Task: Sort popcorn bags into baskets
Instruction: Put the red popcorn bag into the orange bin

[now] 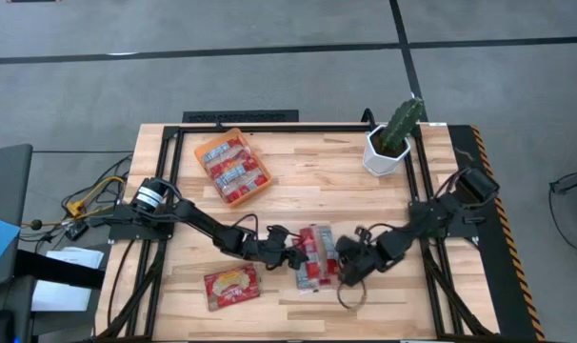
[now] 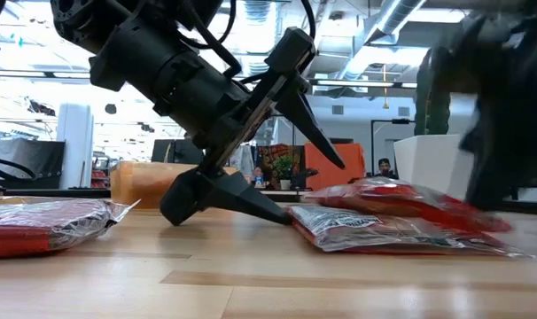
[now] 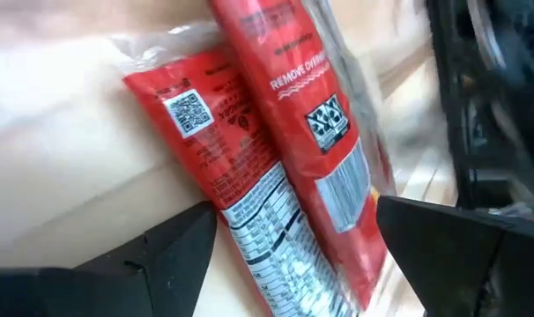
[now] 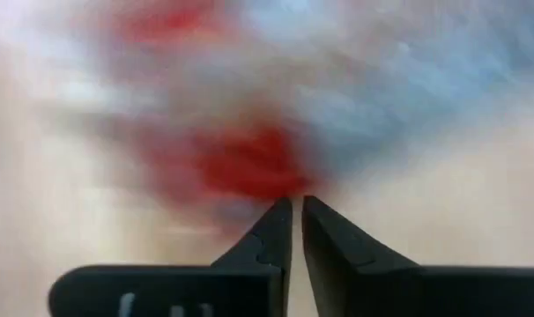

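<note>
A small pile of red popcorn bags (image 1: 315,255) lies at the middle of the table. My left gripper (image 1: 296,255) stands open at the pile's left side and is rolled on its side. One finger (image 2: 251,206) lies low on the table by the pile's edge, the other (image 2: 317,133) reaches above the bags (image 3: 285,150). My right gripper (image 1: 348,273) is at the pile's right side, its fingers (image 4: 276,231) shut with nothing seen between them. One bag (image 1: 231,286) lies flat near the front left. The orange basket (image 1: 197,151) at the far left holds several bags (image 1: 236,170). My left gripper has the pile's near end between its open fingers. The low finger (image 3: 174,251) lies right beside the lowest bag's edge (image 3: 227,207); whether it touches, I cannot tell. My right gripper points down at something red and blurred at its tips; whether it touches a bag, I cannot tell.
A white pot with a green cactus (image 1: 391,143) stands at the far right. The dark loop (image 1: 350,297) at my right gripper is a cable attached to it. Bare wood shows between the basket and the cactus pot.
</note>
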You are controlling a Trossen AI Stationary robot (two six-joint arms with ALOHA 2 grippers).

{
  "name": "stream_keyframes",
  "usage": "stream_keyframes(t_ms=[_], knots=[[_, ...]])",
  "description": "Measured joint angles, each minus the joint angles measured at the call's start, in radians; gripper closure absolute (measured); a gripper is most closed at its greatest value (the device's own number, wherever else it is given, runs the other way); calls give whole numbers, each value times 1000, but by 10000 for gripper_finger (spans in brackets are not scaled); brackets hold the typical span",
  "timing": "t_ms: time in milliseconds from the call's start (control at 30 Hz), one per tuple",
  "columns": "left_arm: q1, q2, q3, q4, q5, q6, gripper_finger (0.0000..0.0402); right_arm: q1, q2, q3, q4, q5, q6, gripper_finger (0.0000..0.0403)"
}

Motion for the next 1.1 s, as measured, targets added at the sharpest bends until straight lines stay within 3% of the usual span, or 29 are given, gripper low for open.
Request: stream_keyframes(t_ms=[200,367,533,800,900,1100], knots=[[4,0,0,4,-10,24,98,15,-59,7,191,95,-142,369],[3,0,0,4,-13,23,98,-39,20,10,248,34,-185,391],[3,0,0,1,-2,20,98,-74,65,12,169,-68,-12,385],[3,0,0,-3,-6,17,98,36,-88,6,-230,-12,309,383],[3,-1,0,-4,-14,16,98,71,-151,6,-257,47,326,387],[3,-1,0,-7,-7,4,98,73,-161,9,-93,126,186,381]])
